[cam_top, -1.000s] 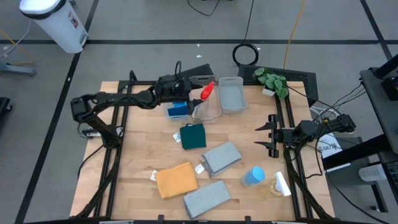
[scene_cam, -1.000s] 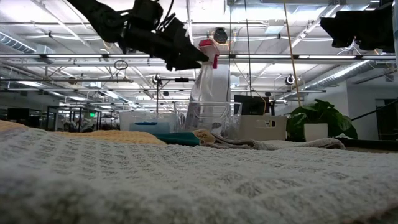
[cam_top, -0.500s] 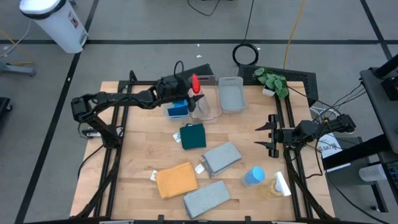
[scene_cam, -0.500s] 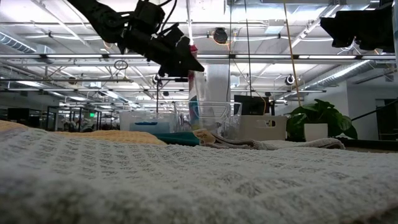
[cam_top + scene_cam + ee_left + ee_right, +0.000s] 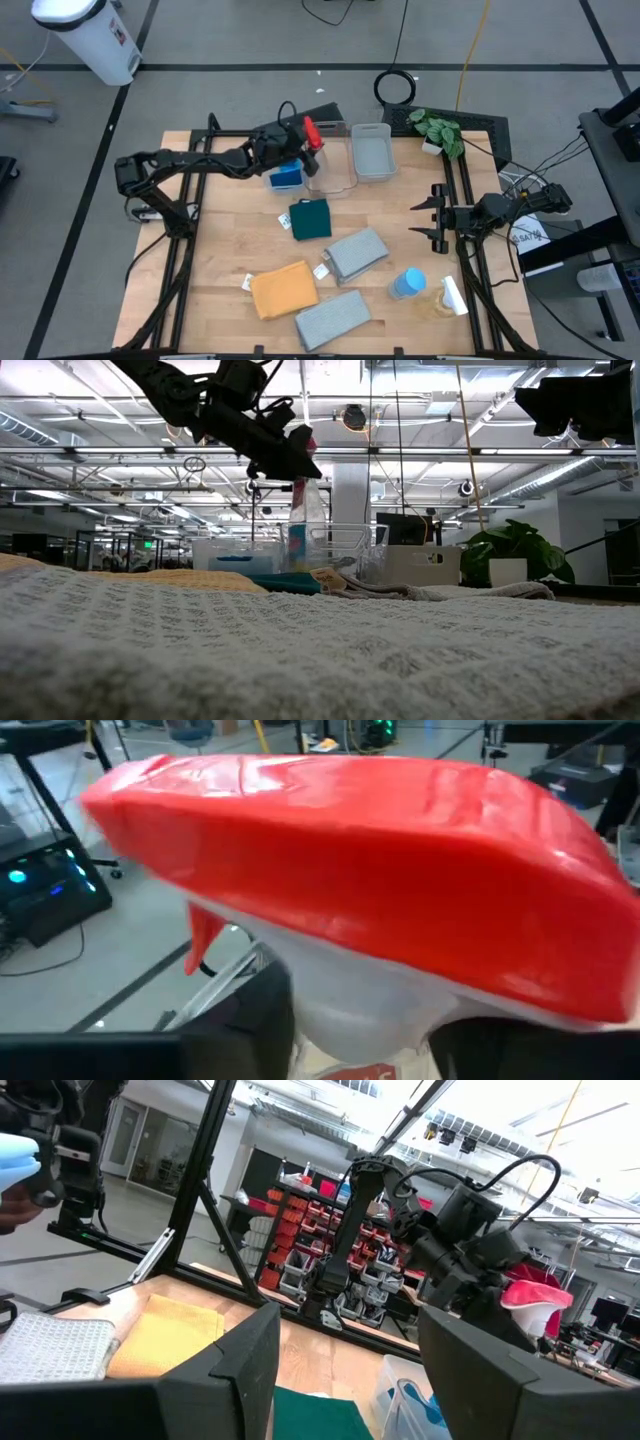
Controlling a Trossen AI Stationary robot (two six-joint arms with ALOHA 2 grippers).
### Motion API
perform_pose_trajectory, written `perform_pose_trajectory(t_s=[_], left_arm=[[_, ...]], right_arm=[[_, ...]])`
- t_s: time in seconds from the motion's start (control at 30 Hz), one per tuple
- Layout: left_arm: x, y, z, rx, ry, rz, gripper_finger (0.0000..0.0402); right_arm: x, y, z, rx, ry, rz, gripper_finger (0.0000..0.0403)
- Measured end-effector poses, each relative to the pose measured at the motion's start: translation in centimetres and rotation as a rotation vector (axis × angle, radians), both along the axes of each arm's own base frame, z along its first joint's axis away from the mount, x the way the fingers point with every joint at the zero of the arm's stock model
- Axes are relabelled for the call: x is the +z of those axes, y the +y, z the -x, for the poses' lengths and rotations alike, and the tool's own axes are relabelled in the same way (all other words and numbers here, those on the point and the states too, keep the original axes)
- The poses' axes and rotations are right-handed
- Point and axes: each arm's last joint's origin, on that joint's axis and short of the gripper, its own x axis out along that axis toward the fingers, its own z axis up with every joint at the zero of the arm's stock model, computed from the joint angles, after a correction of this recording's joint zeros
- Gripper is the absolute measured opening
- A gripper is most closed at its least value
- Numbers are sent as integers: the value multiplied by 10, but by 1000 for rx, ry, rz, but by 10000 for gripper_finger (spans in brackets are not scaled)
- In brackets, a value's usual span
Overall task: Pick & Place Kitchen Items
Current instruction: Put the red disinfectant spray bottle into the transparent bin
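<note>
A clear spray bottle with a red top (image 5: 311,132) stands upright, its lower part inside a clear bin (image 5: 340,182) at the table's far middle; the low view shows its body (image 5: 306,525). My left gripper (image 5: 298,143) is closing on it just under the red top (image 5: 360,870). At the right edge my right gripper (image 5: 436,216) waits open and holds nothing (image 5: 345,1370). On the table lie a blue sponge (image 5: 286,178) in a small clear bin, a dark-green cloth (image 5: 311,218), two grey cloths (image 5: 356,253) (image 5: 333,318), an orange cloth (image 5: 283,290), a blue-topped bottle (image 5: 407,284) and a white-topped bottle (image 5: 452,296). My left gripper is closing on the bottle's white neck (image 5: 365,1015) right under the red spray head, one finger (image 5: 250,1025) on each side. The fingers come nearly level from the table's left. The bottle is upright below them, its base down inside the bin; whether it rests on the bin's floor I cannot tell.
A light grey bin (image 5: 372,152) stands to the right of the clear ones. A leafy plant (image 5: 438,130) sits at the far right corner. The near half of the table holds the cloths and two bottles.
The left wrist has turned in place. The red-topped bottle has swung from leaning toward the table's right to upright, its red top now close by the gripper and its body straight down in the bin. The right arm has kept still.
</note>
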Motion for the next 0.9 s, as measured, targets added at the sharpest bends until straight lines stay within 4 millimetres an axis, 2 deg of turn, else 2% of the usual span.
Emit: perform_pose_trajectory(t_s=[0.1, 0.43, 0.6, 0.9], left_arm=[[2, 1, 0, 35, -3, -34, 151], [9, 16, 6, 254, -140, -23, 161], [3, 28, 9, 348, -183, 50, 192], [-12, 43, 4, 340, -198, 44, 157]], right_arm=[[0, 0, 0, 0, 0, 0, 208], [0, 0, 0, 0, 0, 0, 208], [0, 0, 0, 0, 0, 0, 208], [0, 0, 0, 0, -1, 0, 208]])
